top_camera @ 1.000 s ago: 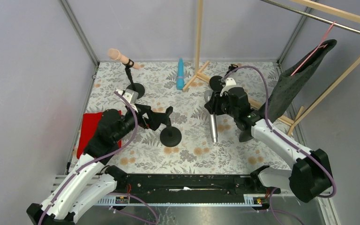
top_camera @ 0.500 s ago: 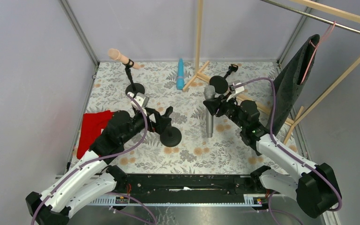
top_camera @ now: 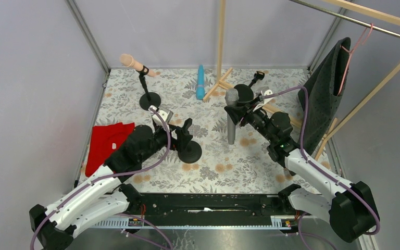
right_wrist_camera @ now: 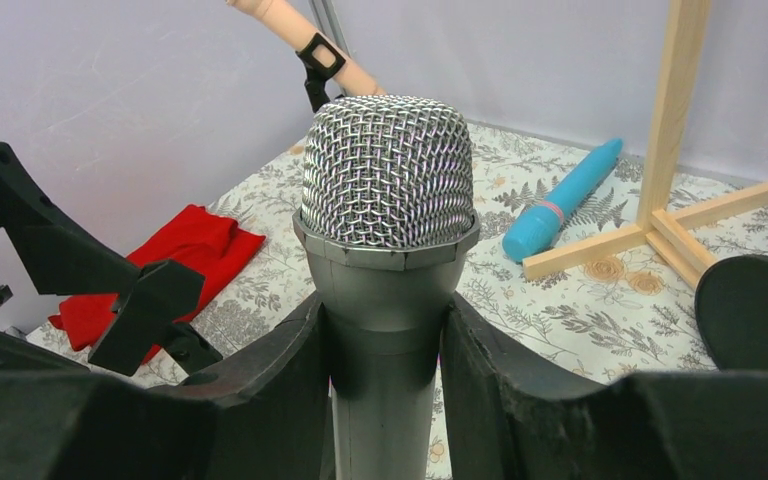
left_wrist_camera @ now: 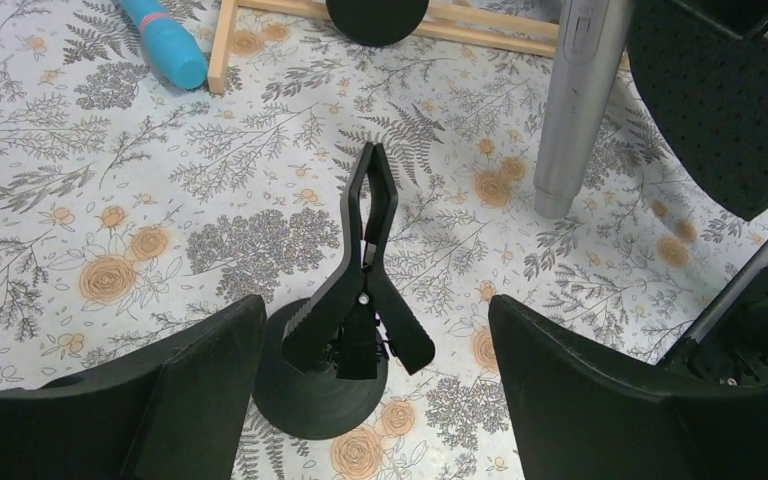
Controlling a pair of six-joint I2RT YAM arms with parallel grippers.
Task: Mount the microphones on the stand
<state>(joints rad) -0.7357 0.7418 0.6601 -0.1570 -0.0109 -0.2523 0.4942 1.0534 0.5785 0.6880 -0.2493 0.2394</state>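
Peach-pink stick microphone (top_camera: pixel 134 63): clipped up at the far-left corner of the floral desk (top_camera: pixel 224 172). Left jaws: spread just beside the black spring-clip stand (left_wrist_camera: pixel 365 290), which may tip if entered unsqueezed. Right jaws: pinching the upright silver-grey mesh-headed microphone (top_camera: pixel 232 117), midway between the side edges; it could slip.

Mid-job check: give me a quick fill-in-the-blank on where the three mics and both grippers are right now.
1. The right gripper holds the silver mic with its head pointing ____.
2. In the top view, the pink mic, clipped in the far stand, is to the ____ of the blue mic.
3. The blue mic lies flat beside the base of the ____ pole.
4. The left gripper, facing the empty stand, is ____.
Missing words: up; left; wooden; open.
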